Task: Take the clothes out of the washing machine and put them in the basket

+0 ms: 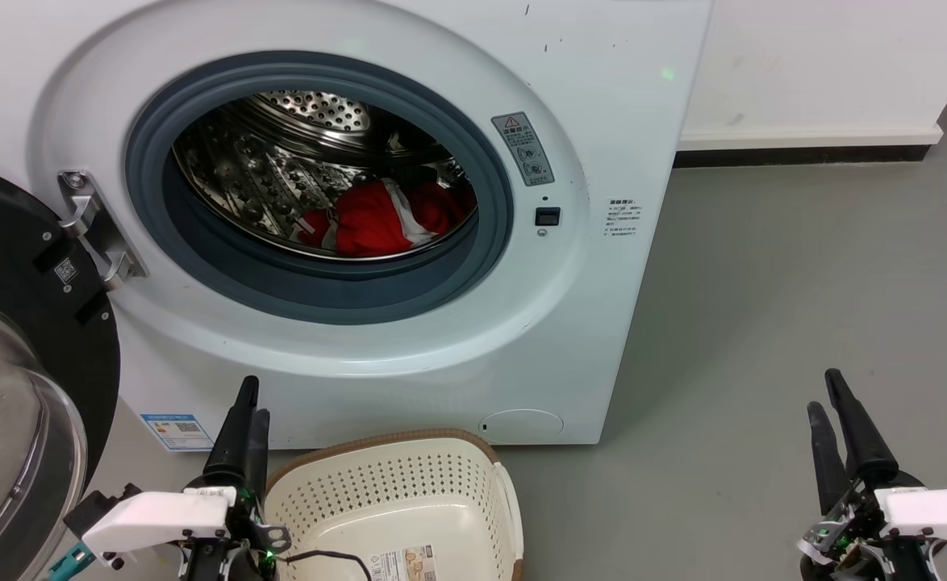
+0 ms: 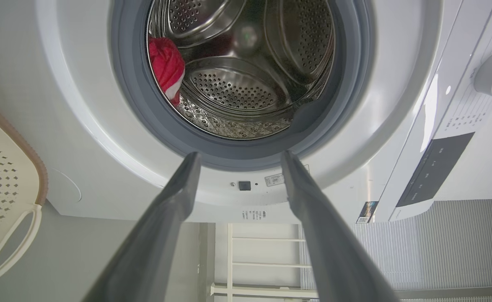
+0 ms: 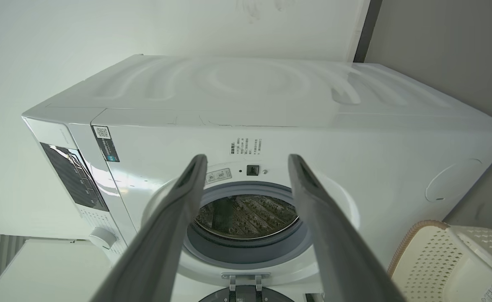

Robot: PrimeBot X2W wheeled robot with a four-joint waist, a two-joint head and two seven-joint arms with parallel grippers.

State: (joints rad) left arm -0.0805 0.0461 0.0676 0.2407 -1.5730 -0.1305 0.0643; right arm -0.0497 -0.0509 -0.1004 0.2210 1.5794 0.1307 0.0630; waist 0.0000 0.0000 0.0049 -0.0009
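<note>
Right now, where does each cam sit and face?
Head: on the head, looking down at the washer, clothes in the drum, basket; left gripper and right gripper at the bottom.
Left wrist: rolled sideways, faces into the drum; own open fingers.
Right wrist: rolled, faces the washer front; own open fingers.
Shared: all see washer and basket; head and left wrist, the clothes.

Head camera sat high and close, looking forward and down on the washing machine (image 1: pixel 409 379) front, the basket (image 1: pixel 393 492) at the frame's bottom edge. Left wrist camera, rolled a quarter turn, faced near-straight into the porthole (image 2: pixel 130 100); right wrist camera, rolled the other way, stood farther off, taking front and side panel (image 3: pixel 250 92). All three shared porthole and basket.
</note>
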